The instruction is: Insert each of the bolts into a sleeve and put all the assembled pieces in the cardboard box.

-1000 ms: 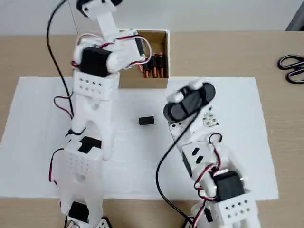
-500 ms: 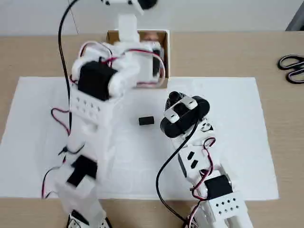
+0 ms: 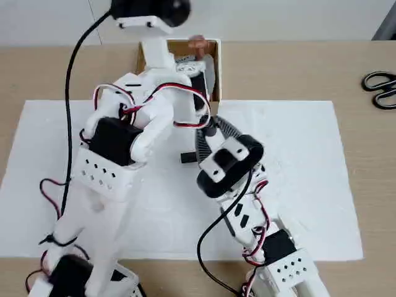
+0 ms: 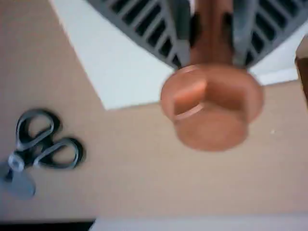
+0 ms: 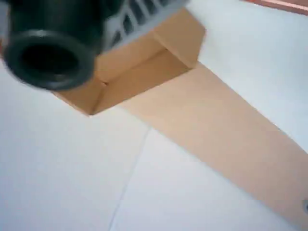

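While my left gripper [image 4: 211, 33] clamps the orange bolt [image 4: 211, 108], head jutting past its fingers [image 4: 179, 29], my right gripper [image 5: 72, 24] grips a black sleeve [image 5: 48, 57].

No legible words, numbers, labels or signs, plain cardboard box [image 5: 144, 67], bare wood table [image 3: 297, 68] around it

The copper-brown plastic hex-headed bolt [image 4: 211, 106] sits in the left pincer [image 4: 211, 50], whose dark grey fingers [image 4: 144, 29] bear a pattern of slanted slots. The black round plastic sleeve [image 5: 48, 57] lies against the right pincer [image 3: 209, 131] and its grey, likewise slotted fingers [image 5: 134, 19]. Beyond the left pincer, black-handled metal scissors [image 4: 45, 144] lie on the tan wooden table [image 4: 144, 168]. Beyond the right one are the plain white paper sheet [image 5: 72, 183] and the brown cardboard box [image 5: 139, 67]. The white plastic arms [image 3: 99, 185] carry black motors and red-and-black wires.
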Tool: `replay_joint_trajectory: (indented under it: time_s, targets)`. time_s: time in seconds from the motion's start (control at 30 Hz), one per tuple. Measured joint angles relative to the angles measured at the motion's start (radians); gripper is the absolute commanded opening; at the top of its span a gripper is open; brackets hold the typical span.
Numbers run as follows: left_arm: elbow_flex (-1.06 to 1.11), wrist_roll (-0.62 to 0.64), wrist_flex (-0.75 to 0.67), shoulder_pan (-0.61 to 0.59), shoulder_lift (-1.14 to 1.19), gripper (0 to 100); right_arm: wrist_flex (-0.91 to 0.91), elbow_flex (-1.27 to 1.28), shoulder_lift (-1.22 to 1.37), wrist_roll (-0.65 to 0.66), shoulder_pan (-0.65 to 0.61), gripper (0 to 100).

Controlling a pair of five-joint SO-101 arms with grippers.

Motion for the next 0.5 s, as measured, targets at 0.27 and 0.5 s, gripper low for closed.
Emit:
replay_joint_trajectory:
  time_s: [0.27,0.5]
  targets:
    - [0.528,-0.052,-0.462,0.002,-0.318,1,0.000,0.000,0.000,-0.133,0.037,0.4]
    - [0.925,-0.226,-0.773,0.100,-0.647,1,0.000,0.000,0.000,-0.236,0.055,0.4]
